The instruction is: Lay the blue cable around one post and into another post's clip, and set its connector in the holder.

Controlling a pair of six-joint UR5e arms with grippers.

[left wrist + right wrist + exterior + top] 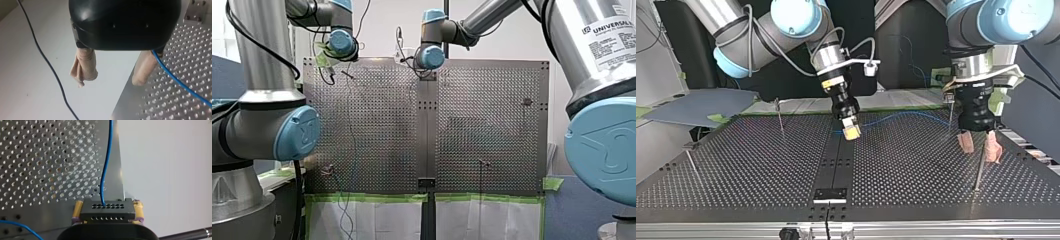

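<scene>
1. While my right gripper (108, 208) clamps the dark rectangular multi-hole connector (108, 210), the thin blue cable (106, 170) runs from it over the silver perforated metal table (37, 157).
2. My left gripper (112, 75) hangs spread, grasping nothing, the cable beside one beige finger (143, 71).
3. Green tape (367, 198) edges the table.

The blue cable (896, 116) is thin and hangs in a low, loose arc above the table (736, 170). It goes from the middle strip toward the side edge at the top view's right. One end of it enters the connector (108, 211), a small dark grey block with two rows of holes, which is pressed between the yellow pads of my right gripper (851, 131), above the table. Thin metal posts (780, 116) stand upright near the table's edges.
</scene>
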